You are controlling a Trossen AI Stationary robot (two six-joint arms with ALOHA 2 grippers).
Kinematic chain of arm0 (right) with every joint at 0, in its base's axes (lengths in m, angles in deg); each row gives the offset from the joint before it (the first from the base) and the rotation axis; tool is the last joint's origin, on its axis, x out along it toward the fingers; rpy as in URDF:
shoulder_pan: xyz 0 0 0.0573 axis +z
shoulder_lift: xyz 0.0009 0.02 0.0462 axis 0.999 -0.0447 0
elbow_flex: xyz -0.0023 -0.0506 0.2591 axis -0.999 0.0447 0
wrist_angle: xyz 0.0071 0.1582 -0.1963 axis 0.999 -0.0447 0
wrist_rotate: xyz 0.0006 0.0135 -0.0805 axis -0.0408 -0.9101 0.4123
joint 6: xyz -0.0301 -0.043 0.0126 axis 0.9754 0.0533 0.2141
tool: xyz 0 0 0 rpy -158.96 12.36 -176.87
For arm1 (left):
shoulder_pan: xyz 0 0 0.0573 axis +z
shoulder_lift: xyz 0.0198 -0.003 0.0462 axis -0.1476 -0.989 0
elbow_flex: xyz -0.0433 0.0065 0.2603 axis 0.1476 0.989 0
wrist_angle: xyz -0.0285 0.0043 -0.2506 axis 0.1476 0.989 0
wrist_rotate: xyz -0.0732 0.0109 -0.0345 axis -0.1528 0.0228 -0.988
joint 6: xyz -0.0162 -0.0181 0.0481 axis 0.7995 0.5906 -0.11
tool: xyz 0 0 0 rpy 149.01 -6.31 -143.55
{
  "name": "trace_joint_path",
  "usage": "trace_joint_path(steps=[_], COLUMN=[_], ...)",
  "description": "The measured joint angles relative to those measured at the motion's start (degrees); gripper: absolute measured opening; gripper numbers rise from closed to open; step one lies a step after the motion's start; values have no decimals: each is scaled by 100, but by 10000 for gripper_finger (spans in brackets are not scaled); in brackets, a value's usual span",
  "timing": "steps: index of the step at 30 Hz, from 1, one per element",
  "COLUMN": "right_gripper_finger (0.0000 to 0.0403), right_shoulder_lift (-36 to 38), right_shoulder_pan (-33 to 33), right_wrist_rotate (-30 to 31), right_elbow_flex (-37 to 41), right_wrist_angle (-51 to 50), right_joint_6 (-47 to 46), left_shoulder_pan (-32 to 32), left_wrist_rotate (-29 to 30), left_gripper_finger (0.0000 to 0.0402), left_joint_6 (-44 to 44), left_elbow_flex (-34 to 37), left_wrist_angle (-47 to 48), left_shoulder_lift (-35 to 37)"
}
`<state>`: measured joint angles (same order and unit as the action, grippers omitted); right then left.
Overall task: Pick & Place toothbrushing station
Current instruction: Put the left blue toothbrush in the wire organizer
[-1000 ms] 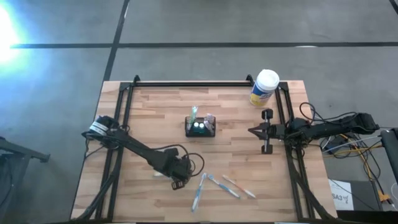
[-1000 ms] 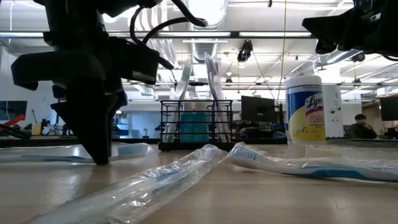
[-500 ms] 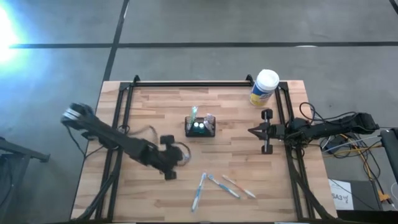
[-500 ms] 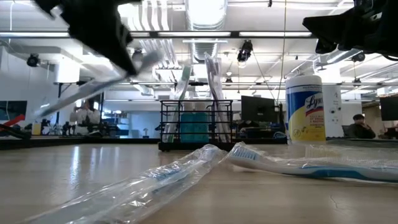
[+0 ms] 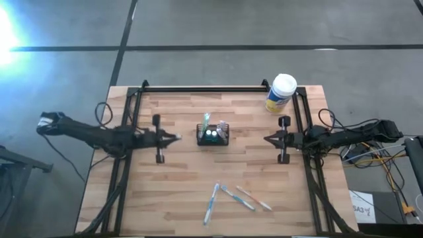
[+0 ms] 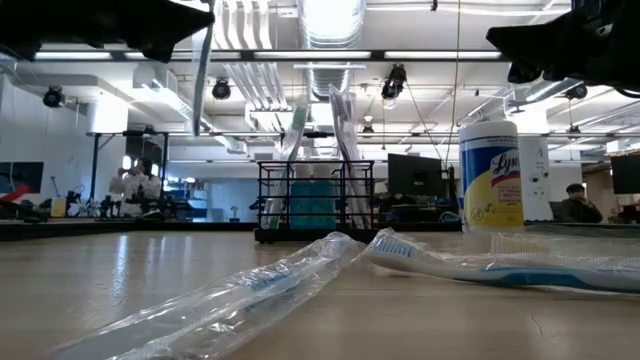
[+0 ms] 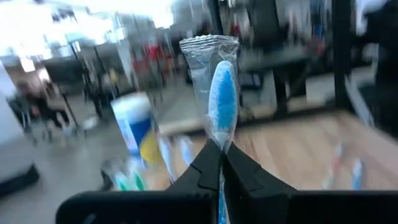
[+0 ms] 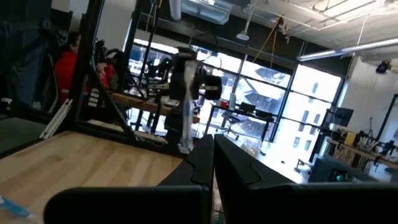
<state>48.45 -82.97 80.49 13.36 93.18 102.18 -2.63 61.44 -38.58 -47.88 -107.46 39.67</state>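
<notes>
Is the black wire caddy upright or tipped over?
Upright: the caddy stands level on the table, with toothbrushes sticking up from it.

Bare table (image 5: 165, 178) lies left of the black caddy (image 5: 213, 136); three wrapped toothbrushes (image 5: 231, 197) clutter the front, a canister (image 5: 280, 93) the back corner.

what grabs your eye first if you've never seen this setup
The left gripper, raised left of the small black wire-mesh caddy at mid-table, is shut on a blue toothbrush in a clear plastic wrapper. Three more wrapped toothbrushes lie near the front edge, and a yellow canister with a white lid stands at the far right corner.
</notes>
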Motion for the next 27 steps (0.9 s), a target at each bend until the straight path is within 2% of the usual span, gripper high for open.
trace_joint_path(steps=[4, 8, 10, 12, 18, 27], right_gripper_finger=[8, 8, 8, 8, 8, 8], right_shoulder_lift=[10, 8, 11, 7, 11, 9], right_shoulder_pan=[-2, -2, -2, -2, -2, -2], right_wrist_rotate=[2, 2, 2, 2, 4, 63], right_elbow_flex=[0, 2, 2, 2, 2, -43], right_wrist_angle=[23, 205, 239, 259, 393, 459], right_joint_6=[111, 184, 108, 83, 57, 324], left_shoulder_pan=[813, 1529, 1790, 1923, 1948, 2006], left_wrist_rotate=[-927, -1895, -2460, -2781, -3279, -3218], left_gripper_finger=[2, 2, 1, 1, 1, 2], left_joint_6=[47, 381, 517, 625, 775, 601], left_elbow_flex=[373, 430, 311, 161, -379, -889], left_wrist_angle=[-1021, -1853, -2115, -2167, -2191, -2161], left_shoulder_lift=[71, -396, -676, -948, -1689, -2448])
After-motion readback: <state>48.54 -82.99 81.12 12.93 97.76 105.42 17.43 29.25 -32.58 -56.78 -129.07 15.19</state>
